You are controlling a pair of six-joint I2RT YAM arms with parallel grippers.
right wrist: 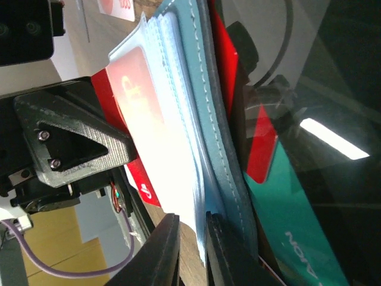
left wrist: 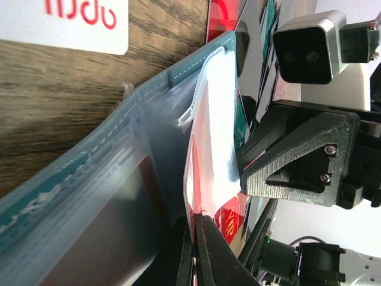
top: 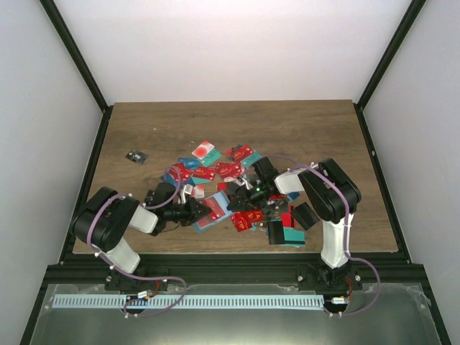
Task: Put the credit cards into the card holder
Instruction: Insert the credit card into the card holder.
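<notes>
While left gripper (left wrist: 194,225) clamps card holder (left wrist: 119,137) | red card (right wrist: 134,95) in pocket (right wrist: 172,173) | right gripper (right wrist: 191,225): cannot tell

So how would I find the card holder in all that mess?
Look at the wooden table, at the near edge of the pile of cards, right at the left tool. The card holder is light blue with stitched edges and clear pockets, thicker than the thin cards.

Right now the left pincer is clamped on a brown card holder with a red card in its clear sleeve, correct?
Only the colour is wrong: the card holder is teal-blue, not brown, as the left wrist view shows. The left pincer is clamped on it, and a red card sits in its clear sleeve.
</notes>
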